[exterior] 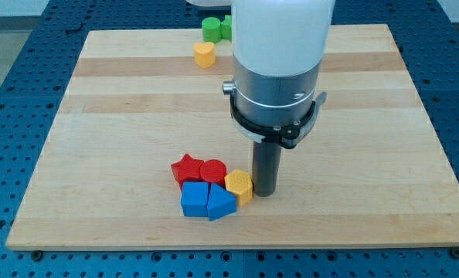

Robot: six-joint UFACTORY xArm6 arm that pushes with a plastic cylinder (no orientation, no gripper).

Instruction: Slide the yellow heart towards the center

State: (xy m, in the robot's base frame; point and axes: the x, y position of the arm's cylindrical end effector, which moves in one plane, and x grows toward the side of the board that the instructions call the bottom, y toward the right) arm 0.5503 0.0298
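A yellow heart-like block [205, 54] lies near the view's top, left of the arm's body. My tip [263, 193] rests on the wooden board [121, 123] in the lower middle, far below the yellow heart. The tip stands just right of a yellow pentagon-like block [239, 185] and touches it or nearly does.
Left of the tip is a tight cluster: a red star [185, 168], a red cylinder [213, 171], a blue cube [194, 199] and a blue wedge-shaped block [221, 203]. Two green blocks [212, 28] lie at the top edge, partly hidden by the arm.
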